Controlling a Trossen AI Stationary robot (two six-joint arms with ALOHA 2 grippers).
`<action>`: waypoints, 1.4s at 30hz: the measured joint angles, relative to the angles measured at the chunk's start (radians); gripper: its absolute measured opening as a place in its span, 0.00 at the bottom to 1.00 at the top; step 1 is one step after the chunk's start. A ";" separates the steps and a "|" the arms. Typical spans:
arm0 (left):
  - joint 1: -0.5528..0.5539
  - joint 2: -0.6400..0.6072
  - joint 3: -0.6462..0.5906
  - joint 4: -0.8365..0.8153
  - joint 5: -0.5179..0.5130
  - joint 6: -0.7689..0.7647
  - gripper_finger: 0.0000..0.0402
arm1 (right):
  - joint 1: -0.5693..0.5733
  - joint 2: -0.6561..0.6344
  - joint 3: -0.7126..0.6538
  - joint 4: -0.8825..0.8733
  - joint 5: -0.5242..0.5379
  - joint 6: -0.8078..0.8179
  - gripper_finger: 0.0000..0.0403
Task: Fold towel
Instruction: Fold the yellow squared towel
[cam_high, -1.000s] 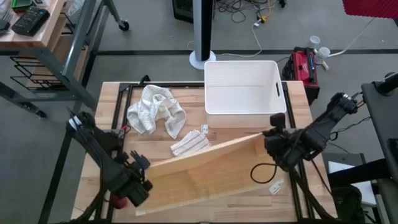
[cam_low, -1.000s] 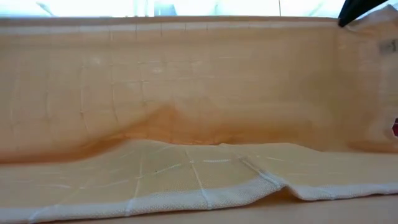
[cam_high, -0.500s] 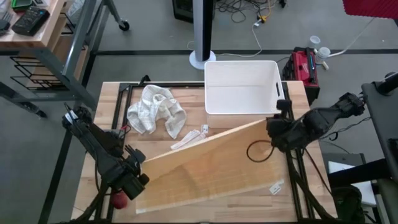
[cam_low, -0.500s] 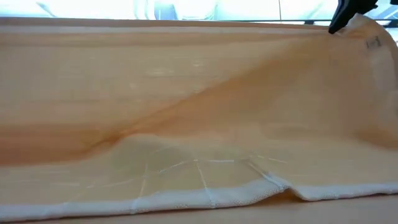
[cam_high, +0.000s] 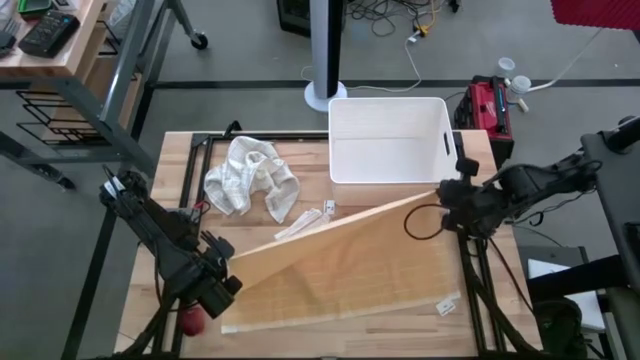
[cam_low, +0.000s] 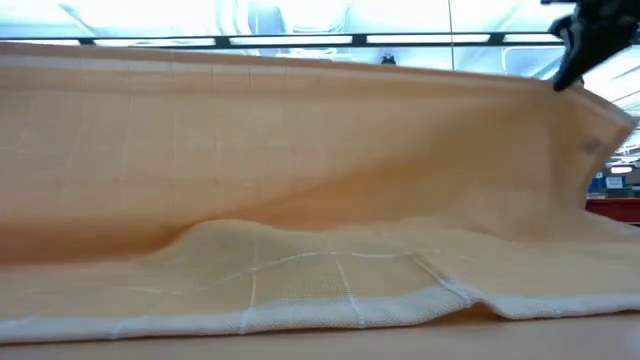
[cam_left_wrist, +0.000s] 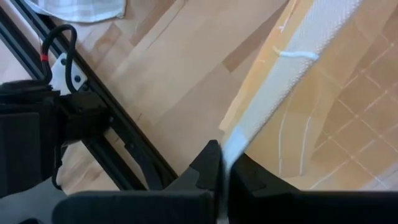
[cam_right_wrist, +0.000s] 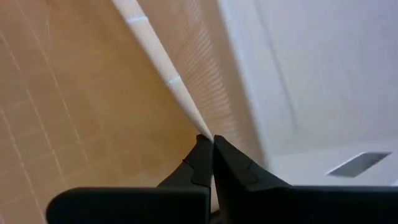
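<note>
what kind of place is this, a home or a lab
Most likely a robotics lab or workshop: a wooden worktable on a black metal frame, loose cables on a bare grey floor, and a red toolbox beside the table.

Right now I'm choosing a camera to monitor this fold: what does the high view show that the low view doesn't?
Only the high view shows the white bin, the crumpled white cloth and the left gripper clamped on the towel's edge. Both views show the towel's white hem lying on the table. Both show the orange towel lifted taut and the right gripper.

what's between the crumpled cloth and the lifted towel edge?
In the high view, a small folded striped cloth lies between the crumpled cloth and the towel edge.
</note>
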 joint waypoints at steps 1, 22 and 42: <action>0.000 0.000 -0.005 0.002 0.013 0.003 0.00 | 0.001 -0.003 -0.022 0.005 -0.017 0.012 0.00; 0.032 -0.124 -0.132 -0.012 -0.015 -0.088 0.00 | 0.000 0.008 0.112 0.041 -0.196 0.011 0.00; 0.010 -0.003 -0.131 0.186 0.177 0.052 0.00 | 0.161 0.011 -0.211 0.320 -0.782 0.174 0.00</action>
